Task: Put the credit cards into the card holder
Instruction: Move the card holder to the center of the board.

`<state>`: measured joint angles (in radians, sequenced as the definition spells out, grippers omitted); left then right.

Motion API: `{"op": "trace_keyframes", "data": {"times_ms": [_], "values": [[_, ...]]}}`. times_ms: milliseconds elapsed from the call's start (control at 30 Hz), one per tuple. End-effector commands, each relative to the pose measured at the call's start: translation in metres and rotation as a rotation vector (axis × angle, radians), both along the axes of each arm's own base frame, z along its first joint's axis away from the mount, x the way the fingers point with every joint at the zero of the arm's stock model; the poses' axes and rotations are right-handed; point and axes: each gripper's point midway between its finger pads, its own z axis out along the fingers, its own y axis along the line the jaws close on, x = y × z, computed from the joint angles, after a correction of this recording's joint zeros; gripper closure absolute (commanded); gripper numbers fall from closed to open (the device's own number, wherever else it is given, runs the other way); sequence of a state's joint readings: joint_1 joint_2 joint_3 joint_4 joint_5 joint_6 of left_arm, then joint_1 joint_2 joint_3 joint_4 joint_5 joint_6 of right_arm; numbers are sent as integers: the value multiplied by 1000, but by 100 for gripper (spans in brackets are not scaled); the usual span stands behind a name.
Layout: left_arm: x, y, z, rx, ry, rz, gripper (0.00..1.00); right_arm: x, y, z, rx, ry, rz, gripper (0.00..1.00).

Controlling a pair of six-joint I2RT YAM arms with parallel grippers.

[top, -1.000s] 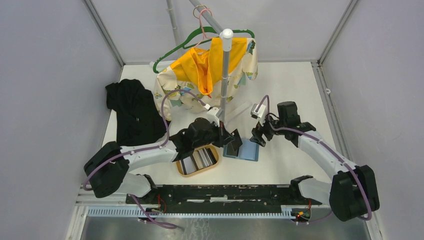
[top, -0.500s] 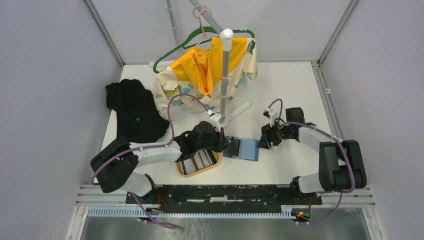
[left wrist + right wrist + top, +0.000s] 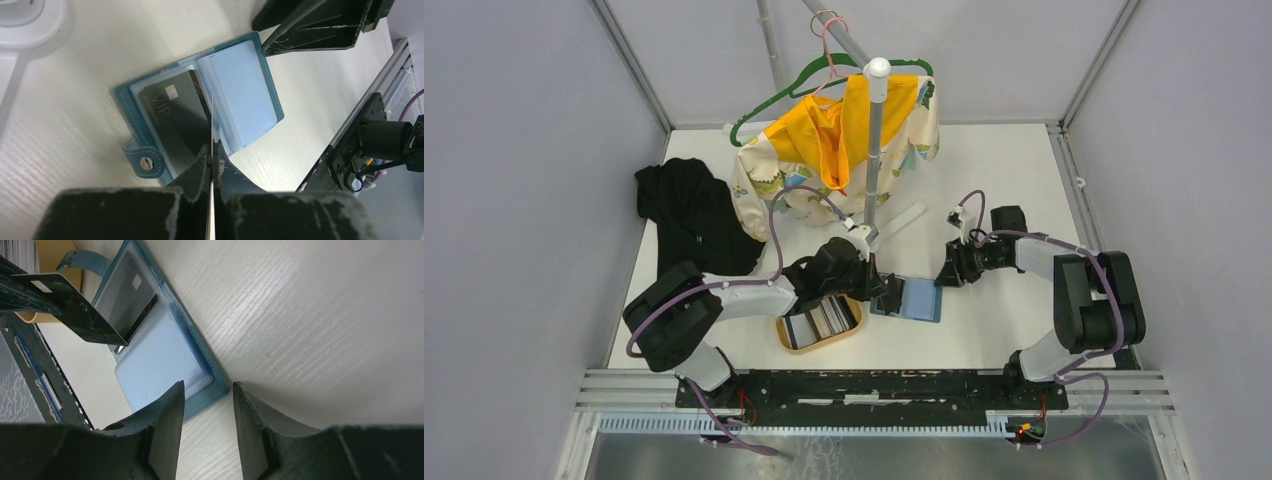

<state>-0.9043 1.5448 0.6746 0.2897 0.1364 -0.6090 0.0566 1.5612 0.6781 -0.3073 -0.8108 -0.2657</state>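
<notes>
Down on the white table (image 3: pixel 984 330) the teal card holder (image 3: pixel 240 90) lay open and flat, its snap tab (image 3: pixel 145 162) sticking out from one edge. One clear sleeve held a black VIP card (image 3: pixel 175 120) face up, while the pale blue sleeves on the other half showed nothing inside. The left gripper (image 3: pixel 212 152) was clenched on a dark card (image 3: pixel 75 307), held on edge and tilted over the fold between the two halves; whether its lower corner touched the sleeve could not be told. Just beside the holder stood the tan oval wooden tray (image 3: pixel 816 349), and in it the remaining credit cards (image 3: pixel 822 318) — black, white and grey — lay side by side like stripes. The right gripper (image 3: pixel 207 387) sat low at the holder's far side, its fingers parted and grasping nothing, with the holder's teal corner just beyond the gap between the fingertips — contact there could not be made out.
</notes>
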Motion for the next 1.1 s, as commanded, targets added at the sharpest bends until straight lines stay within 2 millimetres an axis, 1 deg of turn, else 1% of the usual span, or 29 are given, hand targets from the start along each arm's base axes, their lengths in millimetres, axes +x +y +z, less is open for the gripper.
{"op": "trace_keyframes", "data": {"times_ms": [0, 133, 233, 400, 533, 667, 767, 867, 1000, 1067], "values": [[8, -22, 25, -86, -47, -57, 98, 7, -6, -9, -44, 18, -9, 55], [9, -25, 25, -99, -38, -62, 98, 3, -6, -11, -40, 36, 12, 60], [11, -26, 20, -106, -9, -57, 98, 4, -7, -11, -49, 22, 18, 63], [9, -28, 11, -159, 59, -56, 98, 6, -10, -12, -70, 8, 28, 65], [2, -35, 8, -220, 111, -68, 98, 12, -20, -15, -140, -32, 31, 67], [-1, -37, 7, -273, 156, -37, 98, 21, -26, -5, -181, -106, 35, 66], [-5, -38, 11, -298, 158, 4, 98, 25, -29, 2, -200, -156, 48, 63], [-9, -38, 18, -290, 114, 62, 98, 26, -32, 8, -203, -188, 69, 61], [-17, -40, 34, -299, 49, 128, 98, 21, -32, 16, -171, -214, 114, 56], [-17, -37, 41, -333, 31, 157, 98, 16, -30, 18, -152, -222, 146, 55]]}}
